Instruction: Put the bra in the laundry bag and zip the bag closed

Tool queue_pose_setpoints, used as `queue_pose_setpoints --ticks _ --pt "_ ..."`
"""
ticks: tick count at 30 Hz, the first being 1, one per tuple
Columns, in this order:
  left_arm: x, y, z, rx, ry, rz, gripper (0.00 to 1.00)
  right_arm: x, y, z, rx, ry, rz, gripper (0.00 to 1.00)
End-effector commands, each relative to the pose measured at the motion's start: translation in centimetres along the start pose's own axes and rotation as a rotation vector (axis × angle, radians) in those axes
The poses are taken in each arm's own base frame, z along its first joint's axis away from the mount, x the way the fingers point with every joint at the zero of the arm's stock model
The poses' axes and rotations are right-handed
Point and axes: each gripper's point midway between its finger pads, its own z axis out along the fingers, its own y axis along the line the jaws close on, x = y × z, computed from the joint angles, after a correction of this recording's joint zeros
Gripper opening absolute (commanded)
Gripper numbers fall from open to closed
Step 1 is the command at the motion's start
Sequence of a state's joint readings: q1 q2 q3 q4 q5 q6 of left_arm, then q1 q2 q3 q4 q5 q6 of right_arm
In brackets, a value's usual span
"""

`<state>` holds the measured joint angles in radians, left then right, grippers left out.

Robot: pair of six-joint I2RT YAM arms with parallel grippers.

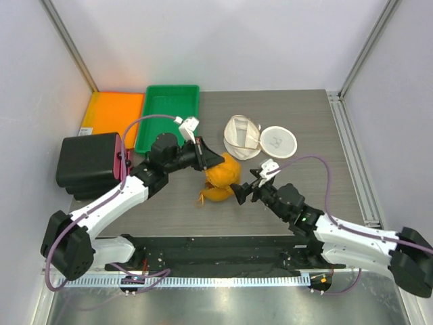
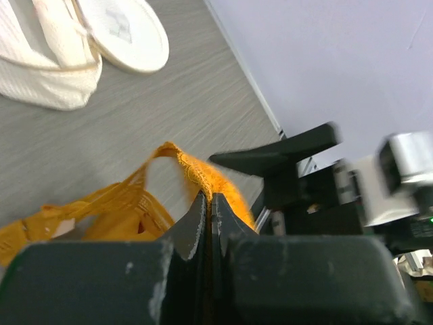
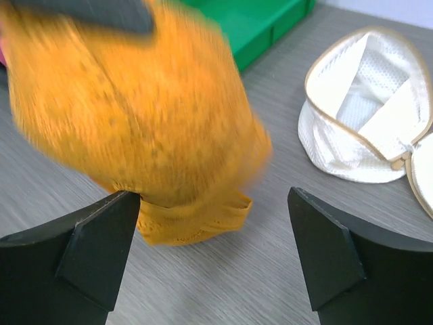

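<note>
From above, the left gripper (image 1: 219,160) has its jaws clamped on the top of the bra (image 1: 220,180). The bra hangs in a bunch near the middle of the grey surface (image 1: 318,189). The right gripper (image 1: 245,189) sits just beside the bra's right edge. The laundry bag (image 1: 241,136) lies open beyond them, its round lid (image 1: 278,141) flat on the surface at its right. A green tray (image 1: 168,114) and an orange tray (image 1: 113,112) stand at the far left.

In the left wrist view, the jaws are pressed together on a fold of orange fabric, and a lace strap loops up above them.

In the right wrist view, the jaws stand wide apart and hold nothing. The blurred bra hangs between and just beyond them, with the open bag well to the right.
</note>
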<state>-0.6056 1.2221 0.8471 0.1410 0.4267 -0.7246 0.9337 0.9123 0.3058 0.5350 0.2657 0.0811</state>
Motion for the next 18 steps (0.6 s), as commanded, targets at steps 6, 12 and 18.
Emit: queue_pose_setpoints --ticks 6,12,18 --pt "6.2 2.1 3.5 -0.095 0.110 -0.048 0.00 -7.6 -2.6 -5.0 0.150 -0.101 0.293 0.96" --pt "7.9 2.2 5.7 -0.086 0.133 -0.058 0.00 -0.8 -3.4 -7.2 0.229 0.135 0.355 0.96" --pt "8.3 4.1 4.7 -0.208 0.142 -0.023 0.00 2.7 -2.1 -7.2 0.222 0.249 0.472 0.99"
